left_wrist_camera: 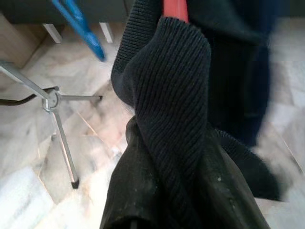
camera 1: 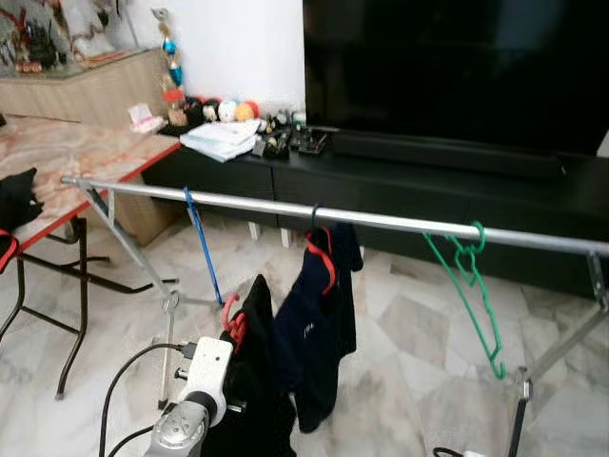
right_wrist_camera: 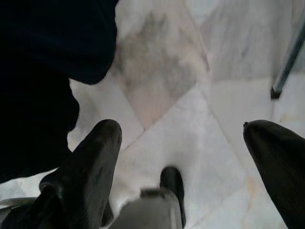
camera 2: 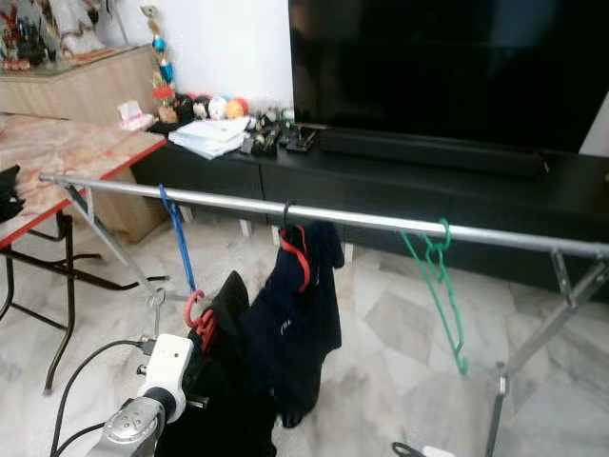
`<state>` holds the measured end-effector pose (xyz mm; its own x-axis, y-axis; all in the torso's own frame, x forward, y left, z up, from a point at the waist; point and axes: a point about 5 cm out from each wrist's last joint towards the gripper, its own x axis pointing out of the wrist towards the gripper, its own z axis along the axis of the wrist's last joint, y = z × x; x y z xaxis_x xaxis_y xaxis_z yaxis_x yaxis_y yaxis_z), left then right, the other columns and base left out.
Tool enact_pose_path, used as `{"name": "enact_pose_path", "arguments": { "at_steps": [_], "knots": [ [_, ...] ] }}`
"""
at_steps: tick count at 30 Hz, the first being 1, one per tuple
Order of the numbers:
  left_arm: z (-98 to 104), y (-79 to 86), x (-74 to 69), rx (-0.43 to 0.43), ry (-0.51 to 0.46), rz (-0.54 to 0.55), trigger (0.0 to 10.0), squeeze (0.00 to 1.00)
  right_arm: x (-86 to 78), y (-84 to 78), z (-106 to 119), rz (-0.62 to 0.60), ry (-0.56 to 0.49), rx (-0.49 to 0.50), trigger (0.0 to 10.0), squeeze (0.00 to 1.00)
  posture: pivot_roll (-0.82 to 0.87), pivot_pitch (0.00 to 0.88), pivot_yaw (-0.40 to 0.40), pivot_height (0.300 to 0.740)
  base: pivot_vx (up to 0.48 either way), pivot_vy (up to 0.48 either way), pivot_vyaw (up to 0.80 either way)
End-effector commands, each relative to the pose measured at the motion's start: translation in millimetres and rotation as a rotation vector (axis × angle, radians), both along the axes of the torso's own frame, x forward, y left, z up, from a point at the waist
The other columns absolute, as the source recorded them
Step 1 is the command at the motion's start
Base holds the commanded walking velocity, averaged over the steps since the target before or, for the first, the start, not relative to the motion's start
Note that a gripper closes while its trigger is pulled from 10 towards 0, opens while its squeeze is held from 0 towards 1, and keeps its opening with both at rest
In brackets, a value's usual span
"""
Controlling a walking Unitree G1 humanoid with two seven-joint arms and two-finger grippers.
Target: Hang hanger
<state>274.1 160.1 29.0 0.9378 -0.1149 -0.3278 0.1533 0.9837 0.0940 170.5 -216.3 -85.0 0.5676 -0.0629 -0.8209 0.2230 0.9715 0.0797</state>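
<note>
Left hand (left_wrist_camera: 167, 191) raised, gripping red hanger (camera 1: 233, 322).

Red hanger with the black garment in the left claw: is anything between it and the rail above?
Nothing visible blocks it. The red hanger sits below a bare stretch of rail, between the blue hanger and the hung navy garment.

The rail (camera 1: 381, 221) has bare stretches between the blue hanger (camera 1: 202, 248) and the navy garment (camera 1: 319, 324), and between that garment and the green hanger (camera 1: 471, 295). The black garment (camera 1: 255, 381) hangs near, just left of the navy one. The desk (camera 1: 67, 162) crowds the left end.
</note>
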Motion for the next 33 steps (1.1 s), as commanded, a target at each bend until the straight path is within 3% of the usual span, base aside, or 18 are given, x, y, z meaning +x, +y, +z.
{"name": "enact_pose_path", "arguments": {
  "at_steps": [1,6,23,33],
  "knots": [
    [8,9.3,4.5,0.015,-0.038,0.028,10.0,0.0,3.8,10.6,0,0.026,-0.004,0.018,10.0,0.0,-0.06,0.0,0.049,0.74,0.315,0.0,0.0],
    [13,12.4,8.8,0.023,-0.071,0.073,10.0,0.0,4.0,10.5,0,0.043,-0.002,0.016,10.0,0.0,-0.06,0.0,0.047,0.74,0.312,0.0,0.0],
    [16,10.4,11.0,0.01,-0.094,0.067,10.0,0.0,4.1,10.8,0,0.069,0.004,0.021,10.0,0.0,-0.06,0.0,0.042,0.74,0.309,0.0,0.0],
    [22,14.2,10.9,0.059,-0.156,0.089,10.0,0.0,3.9,10.0,0,0.08,0.006,0.016,10.0,0.0,-0.06,0.0,0.037,0.74,0.0,0.0,0.0]
  ]
}}
